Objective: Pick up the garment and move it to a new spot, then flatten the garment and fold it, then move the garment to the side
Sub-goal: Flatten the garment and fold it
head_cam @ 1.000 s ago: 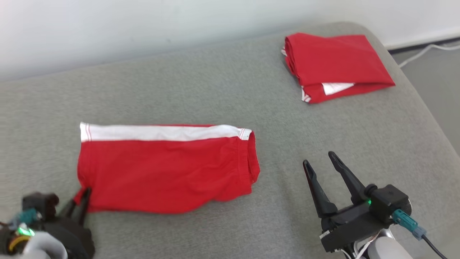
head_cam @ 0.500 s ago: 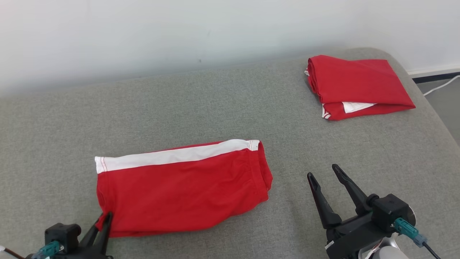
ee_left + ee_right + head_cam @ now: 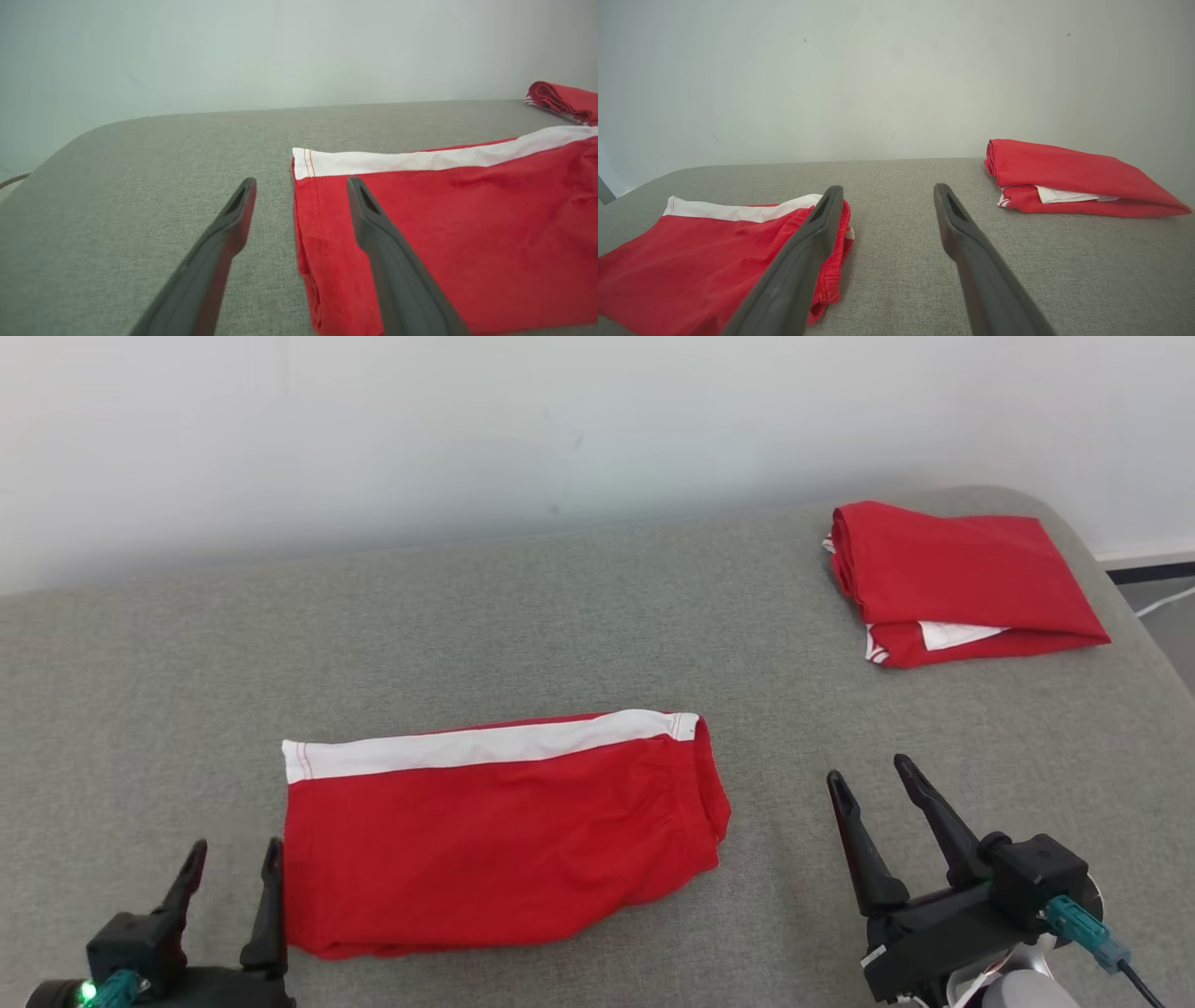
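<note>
Left gripper (image 3: 233,847) has let go: its jaws, pinched on the near left corner half a second ago, now stand apart, one finger over bare cushion, the other at the left hem of the folded red shorts with a white side stripe (image 3: 495,840). These lie flat mid-way across the grey fabric cushion (image 3: 560,607). Right gripper (image 3: 868,771) hangs wide open, clear of the waistband. Bare cushion separates it from the second folded red garment (image 3: 962,574) near the far right edge.

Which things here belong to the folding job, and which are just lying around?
In the job: flat red fabric shorts with a white side stripe; open left tool at their edge; open right tool.
Lying about: folded red cloth bundle, far right; thin white cable.
</note>
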Tool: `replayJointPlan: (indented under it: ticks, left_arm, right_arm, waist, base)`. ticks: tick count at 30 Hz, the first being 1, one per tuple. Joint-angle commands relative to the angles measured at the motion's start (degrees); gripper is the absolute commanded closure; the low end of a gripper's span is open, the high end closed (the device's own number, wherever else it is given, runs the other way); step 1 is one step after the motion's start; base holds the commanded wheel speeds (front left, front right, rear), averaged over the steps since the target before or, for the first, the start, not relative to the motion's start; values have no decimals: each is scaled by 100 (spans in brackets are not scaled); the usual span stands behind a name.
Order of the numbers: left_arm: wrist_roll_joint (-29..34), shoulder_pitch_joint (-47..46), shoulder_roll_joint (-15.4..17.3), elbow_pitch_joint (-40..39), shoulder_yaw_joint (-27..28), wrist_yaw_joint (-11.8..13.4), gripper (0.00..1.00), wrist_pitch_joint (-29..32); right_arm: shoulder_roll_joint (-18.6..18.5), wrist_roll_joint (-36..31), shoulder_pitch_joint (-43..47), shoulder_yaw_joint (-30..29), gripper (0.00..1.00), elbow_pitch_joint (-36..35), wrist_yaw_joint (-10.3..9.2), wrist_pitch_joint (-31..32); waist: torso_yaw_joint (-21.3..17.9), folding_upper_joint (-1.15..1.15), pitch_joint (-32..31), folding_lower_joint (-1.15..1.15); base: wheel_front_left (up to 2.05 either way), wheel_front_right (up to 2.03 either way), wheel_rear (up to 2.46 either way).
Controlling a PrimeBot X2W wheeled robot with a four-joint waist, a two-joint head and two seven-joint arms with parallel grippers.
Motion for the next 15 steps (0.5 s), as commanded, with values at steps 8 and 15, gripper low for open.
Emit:
replayJointPlan:
  ticks: [8, 15]
  left_arm:
    - [861, 594, -297, -1116, 669, 352, 0, -29]
    - [1384, 1004, -518, -1658, 924, 479, 0, -29]
  right_arm:
    - [167, -234, 303, -435, 0, 15, 1, -6]
    - [297, -387, 457, -605, 0, 59, 1, -6]
  waist:
    - [303, 0, -186, 0]
    - [414, 0, -297, 0]
  base:
    - [0, 0, 0]
    - [0, 0, 0]
